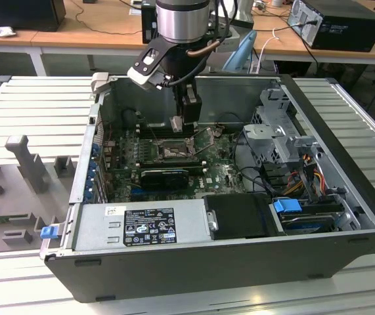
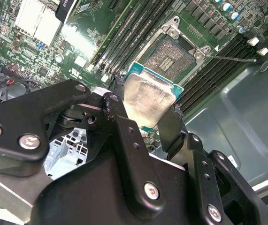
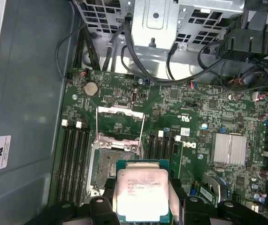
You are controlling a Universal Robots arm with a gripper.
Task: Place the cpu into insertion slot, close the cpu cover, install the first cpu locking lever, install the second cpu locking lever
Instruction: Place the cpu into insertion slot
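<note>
My gripper (image 1: 178, 123) is shut on the cpu (image 1: 176, 124), a flat square chip with a dull silver top and a green edge. It hangs a little above the motherboard, just behind the insertion slot (image 1: 174, 151) as the exterior view shows it. In the second wrist view the cpu (image 2: 148, 99) sits between two black fingers (image 2: 119, 124), short of the open insertion slot (image 2: 172, 55). In the first wrist view the cpu (image 3: 142, 190) overlaps one side of the insertion slot (image 3: 109, 168), and the cpu cover (image 3: 119, 123) lies flipped open beside it. A thin locking lever (image 2: 232, 59) sticks out sideways.
The motherboard lies in an open grey computer case (image 1: 194, 262) on a slatted table. Black memory slots (image 3: 72, 154) flank the socket. A black card (image 1: 164, 176), the power supply (image 1: 144, 226), a drive cage (image 1: 282, 134) and loose cables (image 1: 305, 177) crowd the case.
</note>
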